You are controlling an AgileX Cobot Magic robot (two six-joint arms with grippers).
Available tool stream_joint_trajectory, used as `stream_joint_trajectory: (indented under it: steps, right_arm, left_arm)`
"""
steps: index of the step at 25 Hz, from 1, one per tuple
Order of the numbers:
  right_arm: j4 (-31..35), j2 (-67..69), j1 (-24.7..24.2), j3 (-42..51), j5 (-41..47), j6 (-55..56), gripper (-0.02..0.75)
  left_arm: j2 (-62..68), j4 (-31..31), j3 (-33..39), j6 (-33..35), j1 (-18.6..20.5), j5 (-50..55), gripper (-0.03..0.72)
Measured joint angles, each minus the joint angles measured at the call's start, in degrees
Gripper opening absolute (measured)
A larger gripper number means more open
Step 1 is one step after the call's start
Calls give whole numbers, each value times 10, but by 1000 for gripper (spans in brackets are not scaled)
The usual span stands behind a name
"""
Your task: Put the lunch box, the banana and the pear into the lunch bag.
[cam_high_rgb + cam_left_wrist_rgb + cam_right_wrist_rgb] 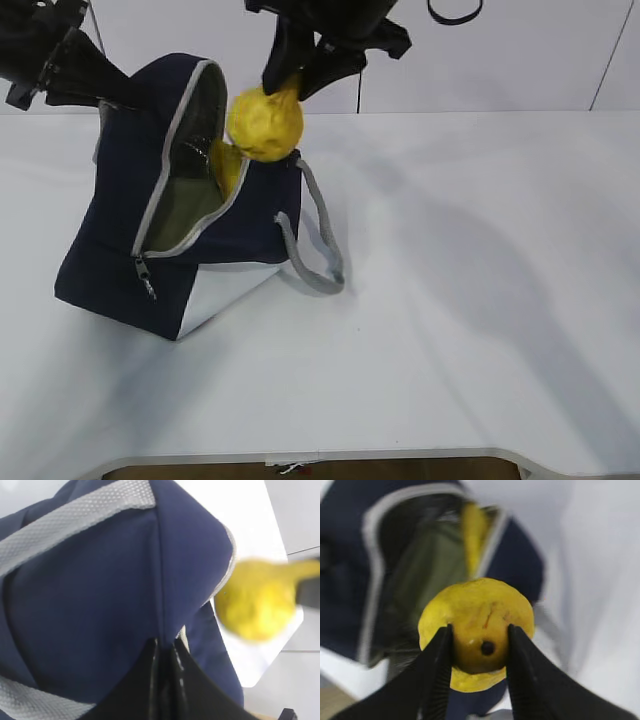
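The left gripper (165, 652), jaws pressed together, pinches the navy fabric lunch bag (120, 220) at its far left edge. The bag gapes, with the smooth banana (226, 165) inside. At its right rim hangs the bumpy pear (264, 123), clamped by the right gripper (479, 650); only the wrist view shows its dark stem. No writing is readable.

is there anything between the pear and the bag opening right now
Nothing visible blocks it. The right end effector holds the pear just above the rim of the lunch bag, whose zipper flap is open. The banana already sits inside near that edge, so the pear may land against it.
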Motion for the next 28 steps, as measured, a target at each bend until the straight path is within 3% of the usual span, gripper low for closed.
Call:
stream_joint_trajectory:
  steps: [4, 15, 22, 28]
  right_arm:
    - [58, 5, 1, 0, 1, -18, 268]
    - [130, 68, 1, 0, -57, -27, 281]
    - [155, 79, 18, 0, -52, -49, 512]
    - [99, 79, 13, -47, -10, -63, 551]
  left_arm:
    - [0, -16, 0, 0, 0, 2, 0]
    - [0, -29, 0, 0, 0, 23, 0]
    - [0, -32, 0, 0, 0, 24, 0]
    - [0, -33, 0, 0, 0, 25, 0]
